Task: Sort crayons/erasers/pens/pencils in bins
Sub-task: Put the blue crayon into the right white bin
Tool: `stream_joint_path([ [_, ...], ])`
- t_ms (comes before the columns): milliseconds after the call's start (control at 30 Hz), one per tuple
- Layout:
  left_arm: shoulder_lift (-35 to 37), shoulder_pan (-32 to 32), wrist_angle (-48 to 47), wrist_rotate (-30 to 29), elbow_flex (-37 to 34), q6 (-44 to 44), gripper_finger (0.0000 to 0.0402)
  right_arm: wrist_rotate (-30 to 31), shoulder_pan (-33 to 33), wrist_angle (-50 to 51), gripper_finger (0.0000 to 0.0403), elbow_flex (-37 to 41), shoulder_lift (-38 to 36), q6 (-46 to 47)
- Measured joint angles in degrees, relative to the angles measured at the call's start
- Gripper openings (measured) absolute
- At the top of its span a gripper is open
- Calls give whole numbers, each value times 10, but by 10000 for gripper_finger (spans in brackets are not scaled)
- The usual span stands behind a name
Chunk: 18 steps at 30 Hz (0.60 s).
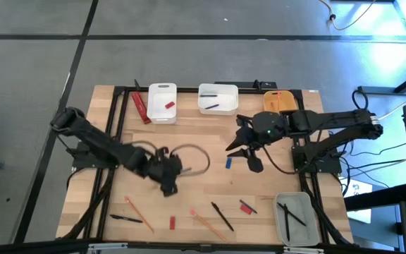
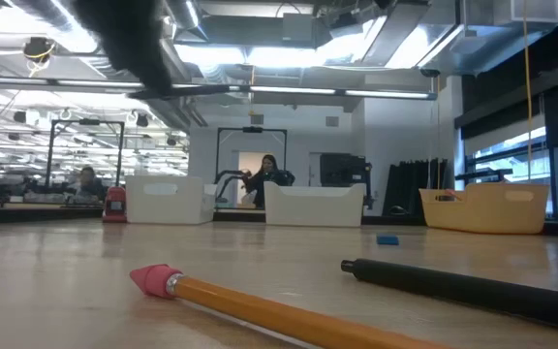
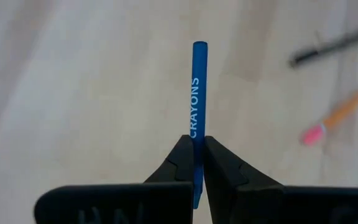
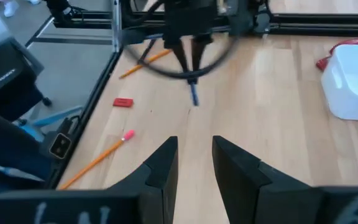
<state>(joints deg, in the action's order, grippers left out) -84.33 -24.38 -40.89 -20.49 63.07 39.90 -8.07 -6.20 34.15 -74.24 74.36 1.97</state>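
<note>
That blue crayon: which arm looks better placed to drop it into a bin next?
The left. Its tool is already shut on the blue crayon. The right tool hangs empty and open, apart from the crayon, so it would first need a handover.

Pens (image 1: 292, 214) lie in the bin (image 1: 296, 219) at the table's (image 1: 210, 148) corner.

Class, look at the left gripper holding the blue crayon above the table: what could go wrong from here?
1. The left gripper pinches the blue crayon only near one end, so it might pivot or slip out on the way to a bin.
2. The right gripper hangs open mid-table, close to the left arm's likely route to the wider white bin; the arms could collide.
</note>
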Motion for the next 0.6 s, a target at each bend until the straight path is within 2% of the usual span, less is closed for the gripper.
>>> stream_joint_path([
  [67,15,34,-4,1,0,-6,5,21,3,1,101,0,-5,-7],
  [167,33,85,-2,5,0,-60,5,61,13,1,101,0,-10,-7],
  [500,65,285,33,74,0,-336,5,131,76,-4,101,0,-10,23],
  [600,59,343,89,105,0,-421,5,137,100,-8,101,0,-10,24],
])
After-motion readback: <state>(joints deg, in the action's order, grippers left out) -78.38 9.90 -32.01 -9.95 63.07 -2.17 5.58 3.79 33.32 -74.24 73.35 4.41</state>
